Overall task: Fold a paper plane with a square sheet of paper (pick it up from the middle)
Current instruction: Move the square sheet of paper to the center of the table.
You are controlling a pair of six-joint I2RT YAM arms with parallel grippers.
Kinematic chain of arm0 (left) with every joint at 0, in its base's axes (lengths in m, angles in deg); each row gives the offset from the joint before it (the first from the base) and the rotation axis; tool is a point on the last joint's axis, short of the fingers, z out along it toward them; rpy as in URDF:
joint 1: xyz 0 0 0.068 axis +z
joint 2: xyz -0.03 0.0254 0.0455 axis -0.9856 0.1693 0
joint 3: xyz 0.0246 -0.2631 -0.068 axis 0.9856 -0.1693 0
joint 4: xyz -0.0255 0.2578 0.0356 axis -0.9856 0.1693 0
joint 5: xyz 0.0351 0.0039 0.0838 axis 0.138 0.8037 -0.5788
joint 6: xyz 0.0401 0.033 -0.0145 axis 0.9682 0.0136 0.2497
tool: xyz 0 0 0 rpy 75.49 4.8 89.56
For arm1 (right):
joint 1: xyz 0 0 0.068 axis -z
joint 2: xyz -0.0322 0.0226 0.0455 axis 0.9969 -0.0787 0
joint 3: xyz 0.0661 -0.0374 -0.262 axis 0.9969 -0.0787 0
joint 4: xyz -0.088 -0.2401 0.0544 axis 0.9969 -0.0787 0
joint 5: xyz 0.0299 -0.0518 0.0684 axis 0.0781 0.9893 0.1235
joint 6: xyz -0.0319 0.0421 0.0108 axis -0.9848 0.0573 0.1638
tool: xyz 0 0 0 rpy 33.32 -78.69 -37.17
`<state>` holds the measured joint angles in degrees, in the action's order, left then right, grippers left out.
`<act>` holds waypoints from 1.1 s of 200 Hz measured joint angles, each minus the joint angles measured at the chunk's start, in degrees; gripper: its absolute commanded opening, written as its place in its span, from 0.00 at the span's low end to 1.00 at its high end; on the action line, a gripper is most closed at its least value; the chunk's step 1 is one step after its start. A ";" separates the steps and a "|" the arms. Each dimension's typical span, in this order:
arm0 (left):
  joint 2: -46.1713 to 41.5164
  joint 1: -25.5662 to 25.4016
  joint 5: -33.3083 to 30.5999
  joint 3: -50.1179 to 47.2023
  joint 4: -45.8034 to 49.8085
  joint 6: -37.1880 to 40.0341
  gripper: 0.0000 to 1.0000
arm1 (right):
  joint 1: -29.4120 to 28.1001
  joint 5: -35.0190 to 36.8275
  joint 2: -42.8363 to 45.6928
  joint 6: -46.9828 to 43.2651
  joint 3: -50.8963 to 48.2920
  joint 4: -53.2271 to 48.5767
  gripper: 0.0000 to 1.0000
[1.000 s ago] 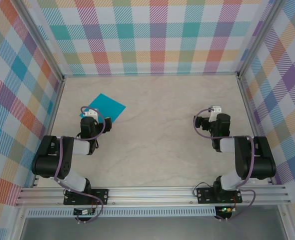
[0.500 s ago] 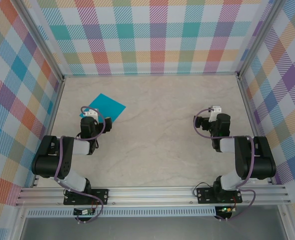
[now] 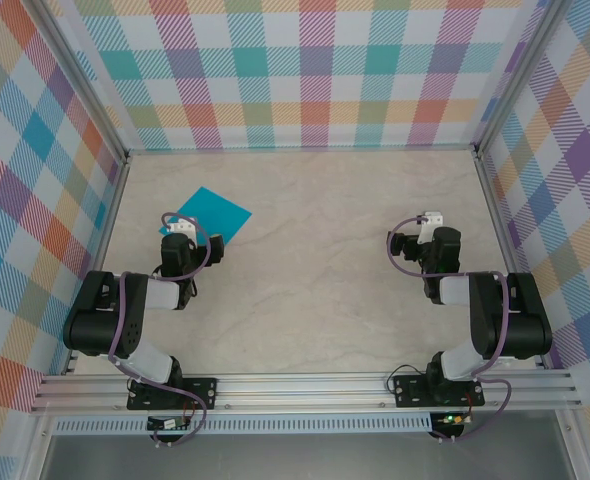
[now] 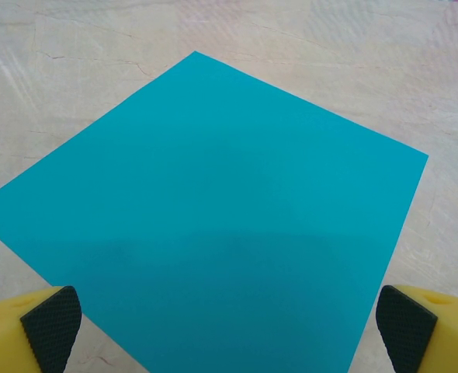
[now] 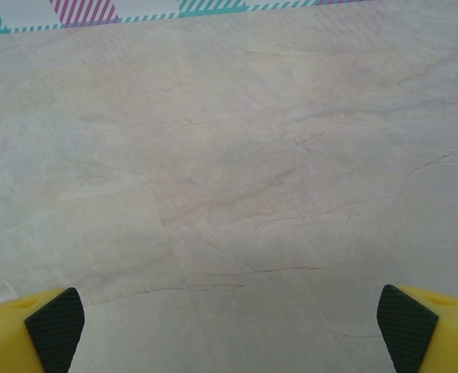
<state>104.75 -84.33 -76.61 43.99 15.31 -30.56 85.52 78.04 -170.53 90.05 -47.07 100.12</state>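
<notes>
Two arms rise from the aluminium rail [image 3: 305,390] at the near edge of the tabletop [image 3: 325,260], each folded back on itself and reaching away from the bases. The left gripper [image 3: 182,230] hangs over the left half of the marbled surface with its jaws spread wide. In the left wrist view, its yellow fingers with black textured pads [image 4: 52,326] sit at the two lower corners of the picture and close on nothing. Between them, and stretching beyond, lies the square sheet of paper [image 4: 213,210], teal-blue, flat and uncreased, turned so that one corner points away from the gripper. From above, the sheet [image 3: 213,212] rests on the tabletop in the left rear part, its near corner tucked under the left gripper's tip and the rest of it reaching further back. The right gripper [image 3: 430,228] is well apart from it on the right side, also spread wide. Its pads [image 5: 54,326] frame bare marbled tabletop [image 5: 229,194] and hold nothing. Beyond everything stands the plaid wall [image 3: 295,70] at the far edge.
</notes>
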 measured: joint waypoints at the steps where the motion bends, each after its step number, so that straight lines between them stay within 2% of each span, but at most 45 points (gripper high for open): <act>1: 0.00 0.00 0.00 0.00 0.02 0.00 1.00 | 0.00 0.00 0.00 -0.02 0.00 0.00 1.00; 138: -0.15 0.00 1.25 0.00 0.22 0.59 1.00 | -0.02 -0.61 0.55 -0.26 0.00 -0.70 1.00; 162: -3.45 0.00 2.10 0.00 3.41 1.05 1.00 | 0.00 -0.81 6.47 0.63 2.49 -11.65 1.00; 220: -19.17 0.07 1.53 1.97 13.64 -1.73 1.00 | 0.00 -2.38 21.97 8.50 11.52 -35.95 1.00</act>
<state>85.58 -84.27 -75.08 45.96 28.94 -32.29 85.52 75.66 -148.56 98.55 -35.55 64.17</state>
